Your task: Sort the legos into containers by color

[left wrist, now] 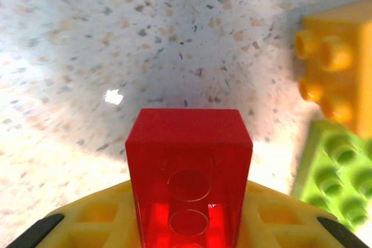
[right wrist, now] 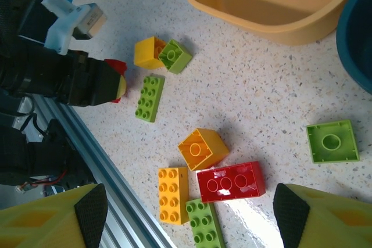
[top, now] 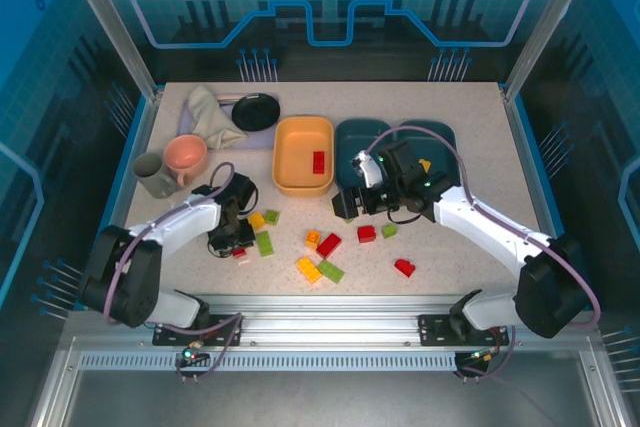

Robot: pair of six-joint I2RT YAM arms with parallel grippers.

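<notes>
Our left tool [top: 232,239] is clamped on a red brick [left wrist: 189,161], low over the counter [left wrist: 174,39], with a yellow brick [left wrist: 331,68] and a green brick [left wrist: 340,172] just to its right. We judge the pick made. Next comes a lift and a carry to the light orange tray [top: 302,190], further back and right, which holds a second red brick [top: 318,161]. Our right tool [top: 352,203] hangs with fingers [right wrist: 87,207] apart over the loose bricks, gripping nothing.

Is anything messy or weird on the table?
Yes. Loose legos lie scattered in mixed colors across the table. At the back left, a crumpled cloth sits bunched beside the black dish.
</notes>
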